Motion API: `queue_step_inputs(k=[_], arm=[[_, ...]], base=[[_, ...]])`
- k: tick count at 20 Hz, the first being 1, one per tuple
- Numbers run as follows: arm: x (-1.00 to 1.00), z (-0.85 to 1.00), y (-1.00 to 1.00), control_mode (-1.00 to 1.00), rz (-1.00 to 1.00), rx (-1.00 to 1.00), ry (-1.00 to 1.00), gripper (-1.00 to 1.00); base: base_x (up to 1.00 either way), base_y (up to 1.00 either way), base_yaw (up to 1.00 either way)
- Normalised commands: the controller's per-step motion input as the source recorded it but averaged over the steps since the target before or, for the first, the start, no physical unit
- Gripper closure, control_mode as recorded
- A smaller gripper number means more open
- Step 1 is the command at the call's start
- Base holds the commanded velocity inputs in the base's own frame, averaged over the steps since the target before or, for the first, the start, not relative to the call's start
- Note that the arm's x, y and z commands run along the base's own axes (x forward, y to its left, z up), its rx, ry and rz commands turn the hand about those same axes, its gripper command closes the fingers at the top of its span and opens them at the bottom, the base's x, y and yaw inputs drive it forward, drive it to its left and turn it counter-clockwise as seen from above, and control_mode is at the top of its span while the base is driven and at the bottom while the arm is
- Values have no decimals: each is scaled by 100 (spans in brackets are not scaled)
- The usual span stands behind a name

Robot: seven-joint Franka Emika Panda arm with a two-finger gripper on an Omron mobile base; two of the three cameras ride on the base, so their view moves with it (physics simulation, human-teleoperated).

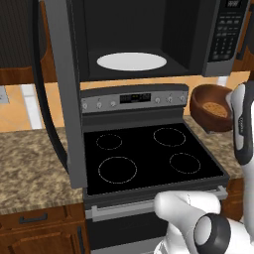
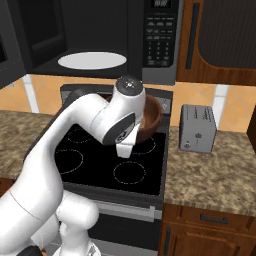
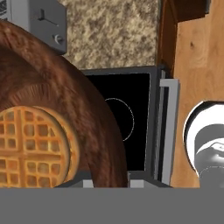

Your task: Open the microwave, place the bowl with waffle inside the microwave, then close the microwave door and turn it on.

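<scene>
**Bowl and waffle aloft before an open microwave**

The pincer (image 3: 105,186) is clenched on the near rim of the bowl (image 3: 65,105), which in the hand view spreads from the fingertips outward and takes up most of the left of the frame. The fingers themselves are mostly hidden at the bottom edge, so the exact pinch point cannot be made out. Just beyond the grip, on the floor of the bowl, lies the waffle (image 3: 33,146), flat, grid side up.

From the right base view the bowl (image 2: 152,117) hangs off the far side of the hand, partly screened by the white wrist, raised clear above the stove (image 2: 120,160) and its black cooktop. From the left base view the bowl (image 1: 211,106) sits beside the arm's forearm, above the right rear corner of the stove (image 1: 149,154), with the waffle (image 1: 214,107) visible inside it.

Past the pincer, on the granite counter (image 2: 210,175) to its right, stands a small grey toaster (image 2: 197,128), well apart from the bowl.

Farther off and higher than the gripped bowl, the microwave (image 1: 223,39) stands open, its white turntable plate (image 1: 131,61) bare in the dark cavity. The microwave door (image 1: 62,89) is swung wide out to the left, its edge reaching down in front of the stove's left side. The button panel (image 2: 159,37) sits above and beyond the bowl.
</scene>
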Motion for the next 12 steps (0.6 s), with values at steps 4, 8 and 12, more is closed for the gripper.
queue_step_inputs(k=[4, 8, 12], arm=[[-10, 57, 39, -100, 0, -3, -5, 100], [-5, 61, 32, -100, 0, -1, -11, 100], [6, 53, 36, -100, 0, 0, -15, 100]], base=[[0, 0, 0], [0, 0, 0], [0, 0, 0]])
